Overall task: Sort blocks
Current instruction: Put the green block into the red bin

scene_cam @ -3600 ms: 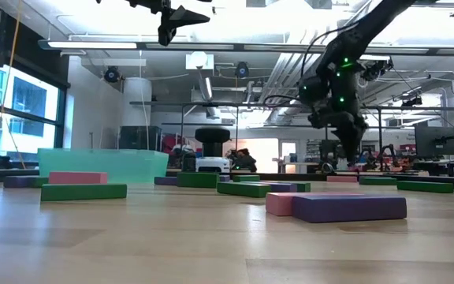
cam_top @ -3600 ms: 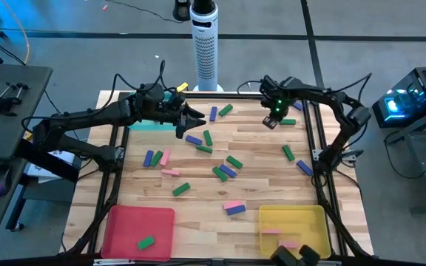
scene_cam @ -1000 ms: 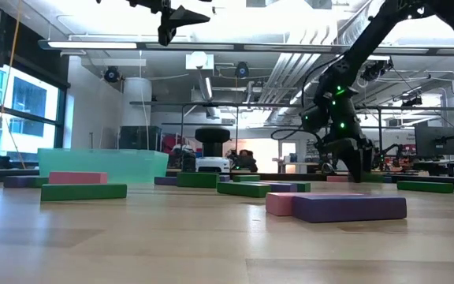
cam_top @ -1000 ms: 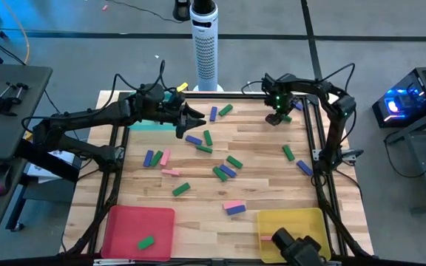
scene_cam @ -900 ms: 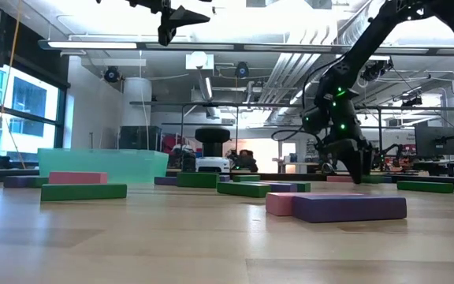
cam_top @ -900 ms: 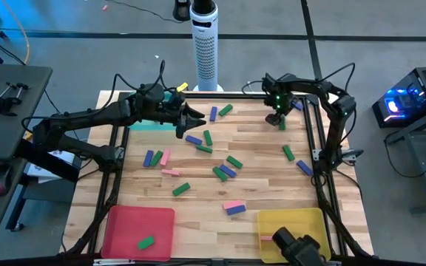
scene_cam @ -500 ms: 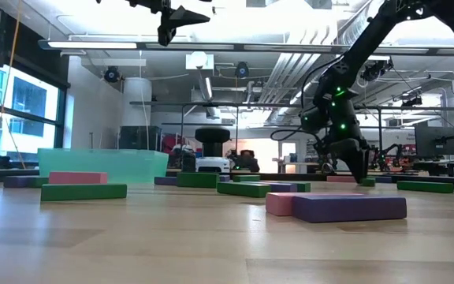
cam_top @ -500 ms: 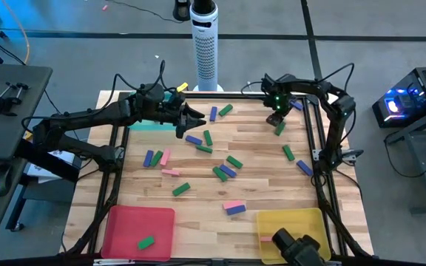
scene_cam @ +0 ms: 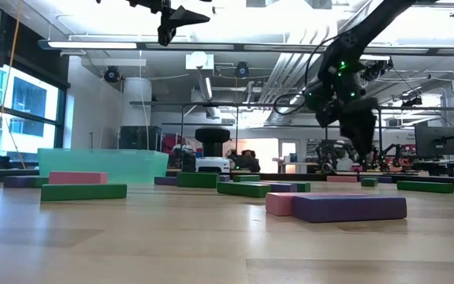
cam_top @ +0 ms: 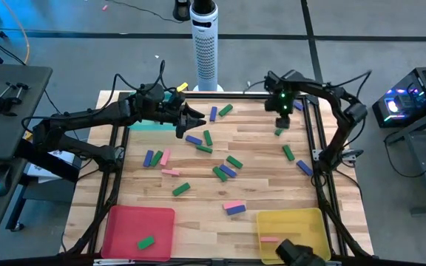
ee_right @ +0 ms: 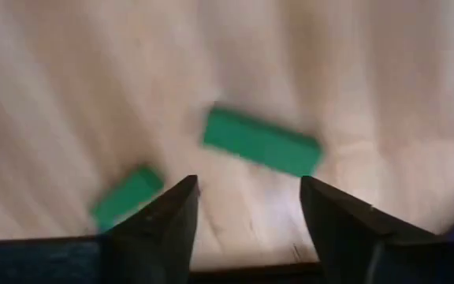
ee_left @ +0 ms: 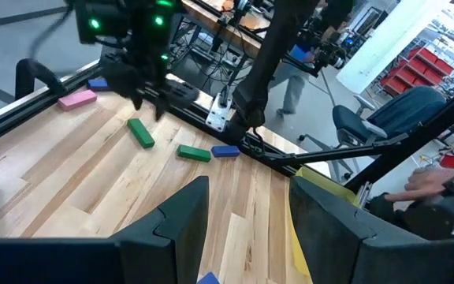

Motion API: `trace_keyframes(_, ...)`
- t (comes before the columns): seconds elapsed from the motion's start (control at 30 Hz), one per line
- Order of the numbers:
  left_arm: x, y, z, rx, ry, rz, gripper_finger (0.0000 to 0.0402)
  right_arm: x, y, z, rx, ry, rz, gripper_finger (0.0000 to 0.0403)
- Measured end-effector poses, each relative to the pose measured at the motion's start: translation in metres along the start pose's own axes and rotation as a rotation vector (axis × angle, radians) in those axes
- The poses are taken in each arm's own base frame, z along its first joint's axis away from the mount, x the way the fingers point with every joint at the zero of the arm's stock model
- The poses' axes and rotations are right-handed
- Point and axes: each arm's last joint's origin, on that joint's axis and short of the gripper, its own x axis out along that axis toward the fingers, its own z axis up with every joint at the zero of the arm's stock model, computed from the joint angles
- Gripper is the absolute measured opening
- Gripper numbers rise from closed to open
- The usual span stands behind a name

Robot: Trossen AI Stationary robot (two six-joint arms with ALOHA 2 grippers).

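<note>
Blue, green and pink blocks lie flat and scattered on the wooden table (cam_top: 257, 188). My right gripper (cam_top: 282, 120) hangs open near the far right corner, fingers pointing down, just above a green block (cam_top: 279, 131) that lies on the wood. In the right wrist view that block (ee_right: 262, 142) shows below my open gripper (ee_right: 247, 189), with a second green block (ee_right: 128, 197) beside it. My left gripper (cam_top: 193, 118) waits open, high over the far left part of the table, with nothing between its fingers (ee_left: 187, 213).
A teal tray (cam_top: 148, 125) sits at the far left under my left arm. A red tray (cam_top: 128, 222) at the near left holds a green block (cam_top: 146, 241). A yellow tray (cam_top: 302, 218) at the near right holds a pink block (cam_top: 270, 239). A dark object (cam_top: 298, 254) sits at the near edge.
My right gripper has stayed low over the table top by the green block and turned about its own axis. The block stays on the wood and now shows clear of the gripper.
</note>
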Motion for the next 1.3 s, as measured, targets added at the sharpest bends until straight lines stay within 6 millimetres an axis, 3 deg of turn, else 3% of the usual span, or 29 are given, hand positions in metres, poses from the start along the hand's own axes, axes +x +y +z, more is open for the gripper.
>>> trace_keyframes(0.17, 0.000, 0.000, 0.000, 0.000, 0.000, 0.000, 0.0163, 0.017, 0.009, 0.009, -0.225, 0.062, -0.129, 0.0260)
trace_keyframes(0.43, 0.000, 0.000, 0.000, 0.000, 0.000, 0.000, 0.0163, 0.051, 0.026, 0.012, -0.422, 0.188, -0.279, 0.0262)
trace_keyframes(0.53, 0.000, 0.000, 0.000, 0.000, 0.000, 0.000, 0.0163, 0.050, 0.026, 0.019, -0.398, 0.155, -0.361, 0.0259)
trace_keyframes(1.17, 0.000, 0.000, 0.000, 0.000, 0.000, 0.000, 0.0163, 0.046, 0.034, 0.021, -0.549, 0.207, -0.338, 0.0258)
trace_keyframes(1.23, 0.000, 0.000, 0.000, -0.002, 0.000, 0.000, 0.0163, 0.040, 0.041, 0.024, -0.522, 0.234, -0.358, 0.0258)
trace_keyframes(1.3, 0.000, 0.000, 0.000, -0.001, 0.000, 0.000, 0.0163, 0.029, 0.045, 0.029, -0.385, 0.200, -0.381, 0.0258)
